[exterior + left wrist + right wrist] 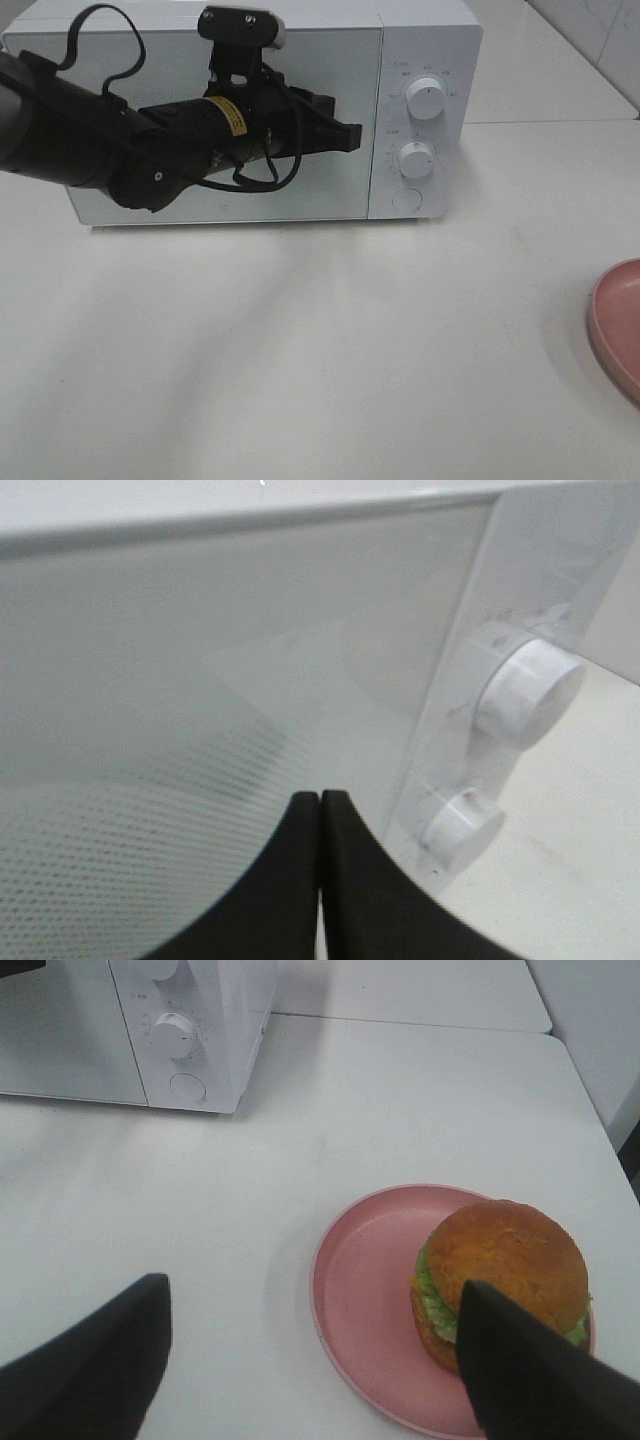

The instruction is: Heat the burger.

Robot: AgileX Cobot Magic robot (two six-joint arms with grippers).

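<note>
The burger [500,1270] is sitting on a pink plate [365,1290], lower right. Right tool [310,1360] is hanging spread apart; left tool [320,870] is pressed together before the closed microwave [420,40].

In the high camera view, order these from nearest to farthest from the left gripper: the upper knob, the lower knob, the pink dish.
From the left gripper, before the microwave door:
1. Lower knob, just right of it.
2. Upper knob, right and higher; close to the first.
3. Pink dish, at the table's far right edge.
</note>
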